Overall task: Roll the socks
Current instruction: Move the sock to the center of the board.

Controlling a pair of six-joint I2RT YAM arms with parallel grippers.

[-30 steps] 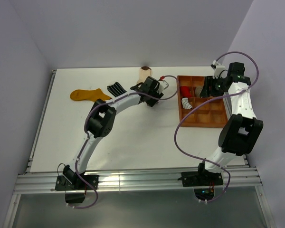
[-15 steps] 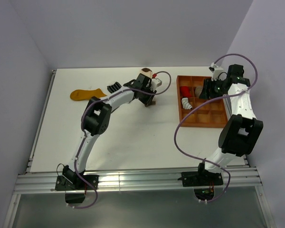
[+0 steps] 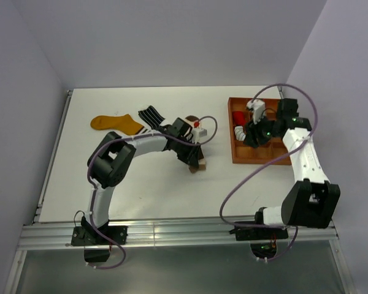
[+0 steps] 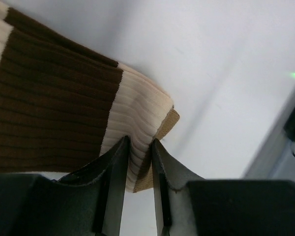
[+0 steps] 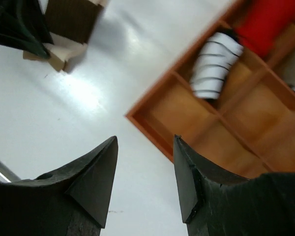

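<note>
A cream sock with brown bands (image 4: 64, 98) is pinched at its cream cuff between the fingers of my left gripper (image 4: 139, 147), which is shut on it. From above, that sock (image 3: 198, 165) lies under the left gripper (image 3: 193, 159) near the table's middle. A mustard-yellow sock (image 3: 113, 124) and a black sock with white stripes (image 3: 150, 114) lie flat at the back left. My right gripper (image 5: 145, 142) is open and holds nothing; it hovers over the near-left part of the tray (image 3: 250, 138).
The orange-brown compartment tray (image 3: 262, 160) stands at the right, with a red roll (image 3: 238, 116) and a white striped roll (image 5: 214, 64) in its left compartments. The tray's corner (image 5: 137, 118) lies just ahead of the right fingers. Cables loop over both arms.
My left gripper closed on the cream and brown sock at the back of the table and dragged it toward the near middle. The right gripper moved left and nearer over the tray.
</note>
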